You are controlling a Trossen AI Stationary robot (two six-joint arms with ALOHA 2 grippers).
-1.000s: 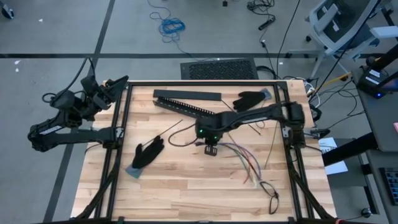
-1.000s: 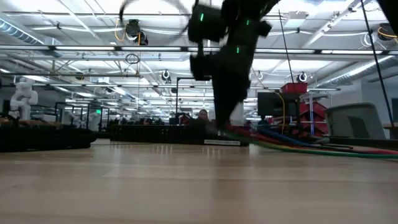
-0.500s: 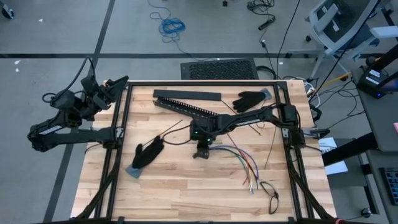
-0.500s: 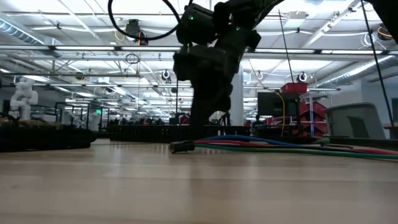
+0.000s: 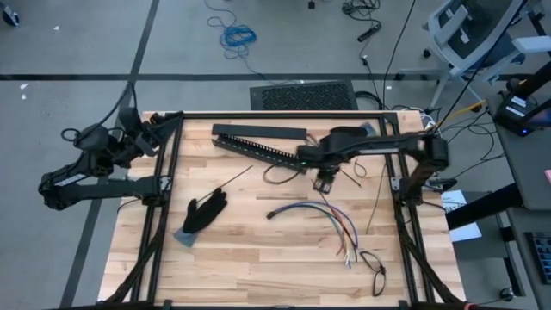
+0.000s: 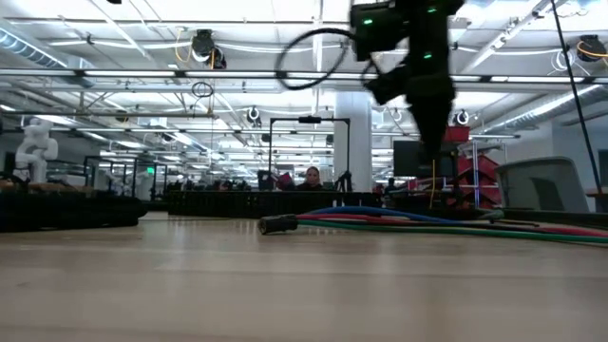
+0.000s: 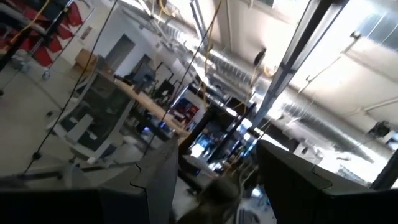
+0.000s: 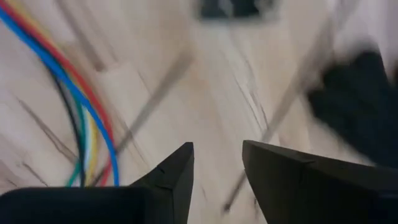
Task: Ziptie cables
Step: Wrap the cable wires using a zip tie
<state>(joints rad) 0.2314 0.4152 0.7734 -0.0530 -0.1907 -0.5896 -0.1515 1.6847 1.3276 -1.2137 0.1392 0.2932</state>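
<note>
A: Low view, nearest first. Bare wooden table [image 6: 285, 285] fills the foreground. Beyond it the cables [image 6: 399, 222] are seen lying flat on the boards, blue, red and green strands side by side, ending in a dark tip. The right gripper [image 6: 429, 142] is seen hanging above them, clear of the wood. Its fingers cannot be told apart from this side.

B: Right wrist view supplies that. The right gripper [image 8: 217, 168] is shown with a narrow gap between its two dark fingers, and nothing is held in the gap. The cables [image 8: 74, 112] are seen off to one side of the jaws, apart from them; the end of a thin dark strip lies on the wood under the gap.

A: High view gives the layout. The cables [image 5: 320, 217] are spread on the table toward the front of the right gripper [image 5: 324, 183], near but not touched. A black glove [image 5: 204, 212] is noted on the left half, a long black slotted bar [image 5: 258, 148] at the far side.

B: The left gripper [image 5: 155, 123] is parked off the table's far left corner. In the left wrist view its jaws stand apart, empty, with only room behind.
</note>
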